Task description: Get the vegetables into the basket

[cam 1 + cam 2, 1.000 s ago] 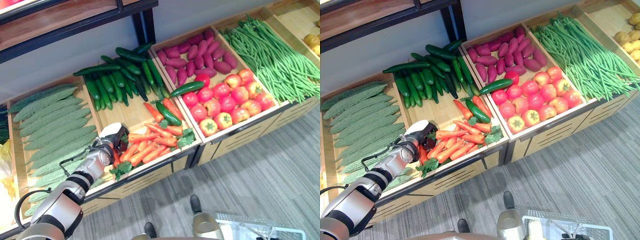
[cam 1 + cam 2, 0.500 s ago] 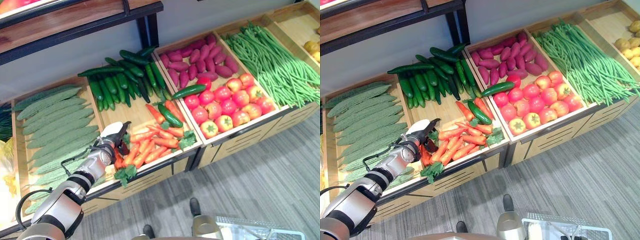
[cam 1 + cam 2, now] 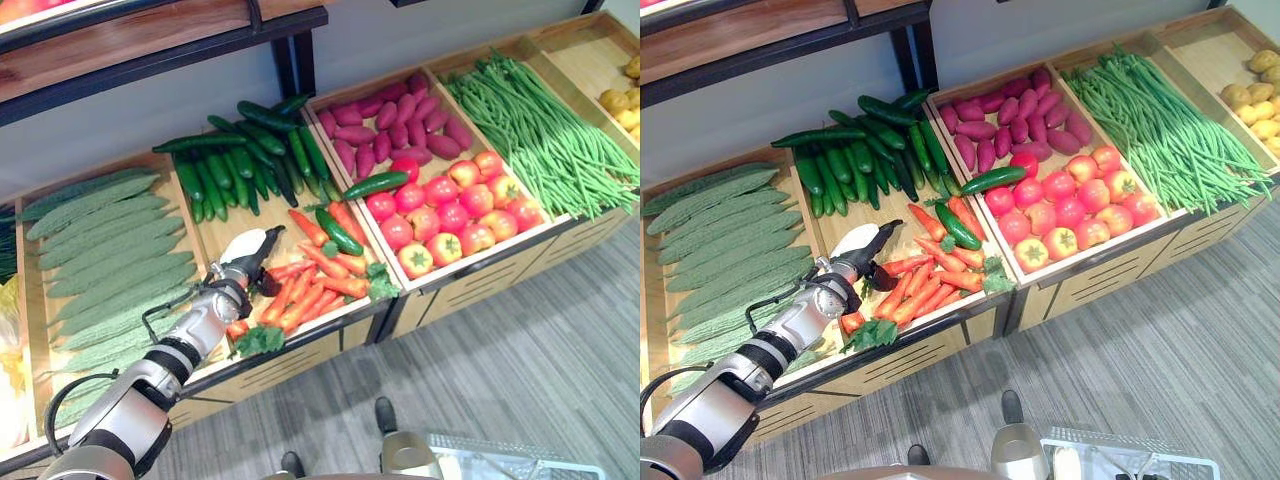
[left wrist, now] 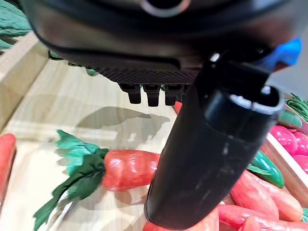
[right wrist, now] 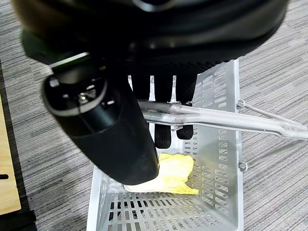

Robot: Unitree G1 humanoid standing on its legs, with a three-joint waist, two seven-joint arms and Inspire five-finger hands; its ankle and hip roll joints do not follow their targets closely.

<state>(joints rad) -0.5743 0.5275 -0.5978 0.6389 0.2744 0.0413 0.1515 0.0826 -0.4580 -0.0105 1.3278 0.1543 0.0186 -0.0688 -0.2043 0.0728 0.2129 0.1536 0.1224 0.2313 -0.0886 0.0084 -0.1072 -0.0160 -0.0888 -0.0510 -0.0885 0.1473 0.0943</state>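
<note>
Orange carrots (image 3: 312, 284) with green tops lie heaped in the wooden bin (image 3: 232, 232) in front of me. My left hand (image 3: 247, 263) hovers over the left end of the heap, open, a dark finger pointing up and away, nothing in it. In the left wrist view one carrot (image 4: 129, 169) lies just past the thumb (image 4: 207, 159). My right hand (image 5: 163, 124) is shut on the metal handle (image 5: 217, 120) of a pale slotted basket (image 5: 219, 192) hanging above the floor. A yellow item (image 5: 169, 174) lies inside the basket (image 3: 1130, 462).
Neighbouring bins hold bitter gourds (image 3: 100, 250), dark cucumbers (image 3: 250, 155), purple sweet potatoes (image 3: 390, 115), tomatoes (image 3: 450, 205), green beans (image 3: 540, 120) and potatoes (image 3: 622, 95). One stray cucumber (image 3: 338, 229) lies on the carrots. A dark shelf (image 3: 160, 50) overhangs the bins.
My left hand has lifted out of the carrots' left end and moved a little right and away, its fingers now straighter. The camera has shifted slightly.
</note>
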